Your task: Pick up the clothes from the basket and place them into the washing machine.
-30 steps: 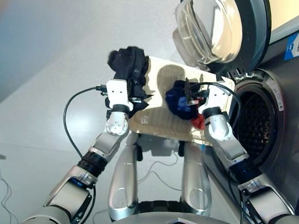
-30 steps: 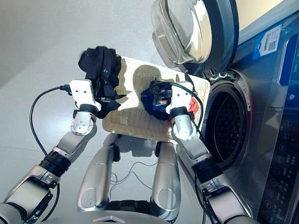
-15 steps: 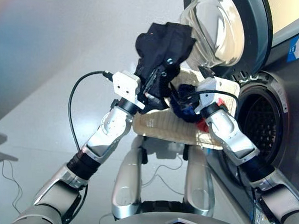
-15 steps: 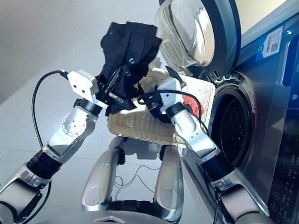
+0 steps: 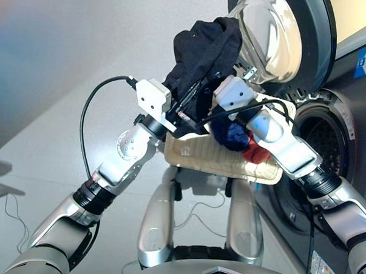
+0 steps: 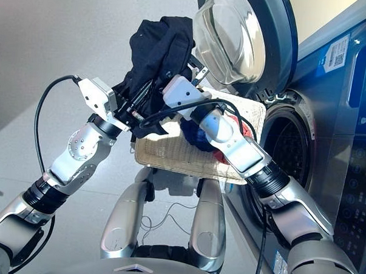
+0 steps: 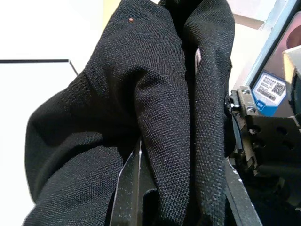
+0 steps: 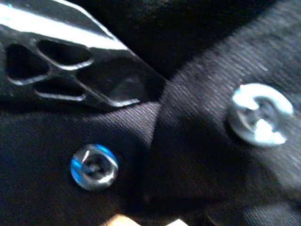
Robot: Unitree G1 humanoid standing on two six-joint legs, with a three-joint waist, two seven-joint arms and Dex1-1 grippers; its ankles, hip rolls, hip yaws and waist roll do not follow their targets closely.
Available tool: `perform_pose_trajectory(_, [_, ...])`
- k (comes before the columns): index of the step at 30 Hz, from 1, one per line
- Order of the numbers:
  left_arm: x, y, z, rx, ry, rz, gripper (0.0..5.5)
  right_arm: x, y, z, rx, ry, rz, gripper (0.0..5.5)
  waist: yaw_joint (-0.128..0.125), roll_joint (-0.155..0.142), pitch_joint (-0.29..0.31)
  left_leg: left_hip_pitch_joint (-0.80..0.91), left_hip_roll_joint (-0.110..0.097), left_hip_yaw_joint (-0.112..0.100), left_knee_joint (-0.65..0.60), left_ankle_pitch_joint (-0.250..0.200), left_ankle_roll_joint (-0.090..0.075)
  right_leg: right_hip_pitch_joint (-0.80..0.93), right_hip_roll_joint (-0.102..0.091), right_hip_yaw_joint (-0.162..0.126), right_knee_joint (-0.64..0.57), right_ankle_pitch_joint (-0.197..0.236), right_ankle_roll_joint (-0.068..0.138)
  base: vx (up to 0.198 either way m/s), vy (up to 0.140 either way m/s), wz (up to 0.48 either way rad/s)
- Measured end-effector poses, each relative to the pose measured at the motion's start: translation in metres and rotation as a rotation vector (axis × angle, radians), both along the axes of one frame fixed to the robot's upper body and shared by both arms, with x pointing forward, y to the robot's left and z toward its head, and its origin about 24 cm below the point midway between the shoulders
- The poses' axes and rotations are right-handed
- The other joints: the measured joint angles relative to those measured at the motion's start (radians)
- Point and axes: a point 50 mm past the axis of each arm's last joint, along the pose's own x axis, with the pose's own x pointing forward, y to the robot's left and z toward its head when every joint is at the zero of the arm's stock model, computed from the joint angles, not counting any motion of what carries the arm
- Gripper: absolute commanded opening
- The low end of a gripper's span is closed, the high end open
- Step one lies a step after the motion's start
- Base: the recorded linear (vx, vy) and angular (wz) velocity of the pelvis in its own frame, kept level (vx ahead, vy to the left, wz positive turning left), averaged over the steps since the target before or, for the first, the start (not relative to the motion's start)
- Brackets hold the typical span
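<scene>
Since the half-second-earlier frame: black garment carried a little higher and closer to the glass door, bunched and hanging from the left gripper, which is clamped on its lower folds (left wrist view shows cloth draped between and over the black fingers). Right arm swung up from the basket toward that same cloth; right gripper now raised beside the black garment, pressed close against it, fingers not clear enough to call parted or closed. Right wrist view filled with dark fabric, a black metal finger and two shiny buttons.

Navy garment and red garment left lying in the basket, touching each other, red one nearer the washing machine. Basket sits just beside the open drum hole, under both arms. Door swung wide open above the basket.

Writing: letters reading "Leader" on the blue control panel in the right eye view; a white sticker with a QR code above it (small print unreadable). Another blue-and-white QR label visible in the left wrist view.
</scene>
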Motion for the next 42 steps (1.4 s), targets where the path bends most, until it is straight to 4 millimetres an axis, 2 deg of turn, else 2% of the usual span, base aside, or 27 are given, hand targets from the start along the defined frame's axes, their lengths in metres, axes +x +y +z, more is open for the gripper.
perform_pose_trajectory(7, [-0.001, -0.002, -0.001, 0.008, 0.002, -0.007, 0.00, 0.000, 0.002, -0.001, 0.004, 0.004, 0.004, 5.50, 0.000, 0.000, 0.000, 0.000, 0.000, 0.000, 0.000, 0.000, 0.000, 0.000, 0.000, 0.000, 0.000, 0.000, 0.000, 0.000, 0.000, 0.000])
perform_pose_trajectory(8, [-0.001, -0.002, -0.001, 0.008, 0.002, -0.007, 0.00, 0.000, 0.002, -0.001, 0.004, 0.004, 0.004, 5.20, 0.000, 0.000, 0.000, 0.000, 0.000, 0.000, 0.000, 0.000, 0.000, 0.000, 0.000, 0.000, 0.000, 0.000, 0.000, 0.000, 0.000, 0.000])
perform_pose_trajectory(9, [-0.001, -0.002, -0.001, 0.009, 0.002, -0.008, 0.00, 0.000, 0.002, -0.001, 0.004, 0.004, 0.005, 2.46, 0.000, 0.000, 0.000, 0.000, 0.000, 0.000, 0.000, 0.000, 0.000, 0.000, 0.000, 0.000, 0.000, 0.000, 0.000, 0.000, 0.000, 0.000])
perform_pose_trajectory(10, [-0.001, -0.003, -0.001, 0.009, 0.000, -0.009, 0.00, 0.000, 0.002, -0.001, 0.000, 0.005, 0.008, 0.00, 0.000, 0.000, 0.000, 0.000, 0.000, 0.000, 0.000, 0.000, 0.000, 0.000, 0.000, 0.000, 0.000, 0.000, 0.000, 0.000, 0.000, 0.000])
perform_pose_trajectory(17, [0.000, -0.005, 0.003, 0.008, -0.016, -0.019, 0.00, -0.001, 0.004, -0.004, -0.018, -0.003, 0.005, 0.00, 0.000, 0.000, 0.000, 0.000, 0.000, 0.001, 0.000, 0.000, 0.000, 0.000, 0.000, 0.001, 0.000, 0.000, 0.000, 0.000, 0.000, 0.000])
perform_pose_trajectory(18, [0.000, -0.005, 0.003, 0.007, -0.016, -0.019, 1.81, -0.001, 0.004, -0.004, -0.018, -0.004, 0.004, 0.00, -0.001, 0.000, 0.000, 0.000, 0.000, 0.001, 0.000, 0.000, 0.000, 0.000, 0.000, 0.001, 0.000, 0.000, 0.000, 0.000, 0.000, 0.000])
perform_pose_trajectory(19, [0.000, -0.005, 0.003, 0.007, -0.016, -0.020, 4.21, -0.001, 0.004, -0.004, -0.016, -0.006, 0.002, 0.00, -0.001, 0.000, 0.000, 0.000, 0.000, 0.000, 0.000, 0.000, 0.000, 0.000, 0.000, 0.001, 0.000, 0.000, 0.000, 0.000, 0.000, 0.000])
perform_pose_trajectory(20, [-0.001, -0.005, 0.003, 0.007, -0.016, -0.020, 5.50, -0.001, 0.004, -0.004, -0.014, -0.007, 0.000, 0.00, 0.000, 0.000, 0.000, 0.000, 0.000, 0.000, 0.000, 0.000, 0.000, 0.000, 0.000, 0.001, 0.000, 0.000, 0.000, 0.000, 0.000, 0.000])
perform_pose_trajectory(34, [0.001, -0.008, -0.007, 0.036, 0.007, -0.002, 5.50, -0.006, -0.007, -0.020, 0.087, -0.019, -0.063, 0.00, 0.000, 0.003, 0.000, -0.001, 0.000, 0.000, 0.000, 0.000, 0.000, -0.002, 0.000, 0.000, 0.001, 0.000, 0.000, 0.000, 0.000, 0.000])
perform_pose_trajectory(38, [0.005, -0.008, -0.017, 0.036, 0.030, 0.048, 5.50, 0.002, -0.021, -0.042, 0.178, 0.036, -0.177, 0.00, 0.002, 0.010, -0.001, -0.002, 0.000, -0.001, 0.000, 0.000, 0.000, -0.003, 0.000, 0.000, 0.002, -0.001, 0.000, 0.000, 0.000, 0.000])
perform_pose_trajectory(42, [0.006, -0.006, -0.017, 0.013, 0.008, 0.109, 5.50, 0.014, -0.052, -0.076, 0.196, 0.108, -0.386, 0.00, 0.001, 0.017, 0.000, -0.003, -0.001, -0.001, 0.000, 0.000, 0.000, -0.004, -0.001, 0.000, 0.003, -0.001, 0.001, 0.000, 0.000, 0.000])
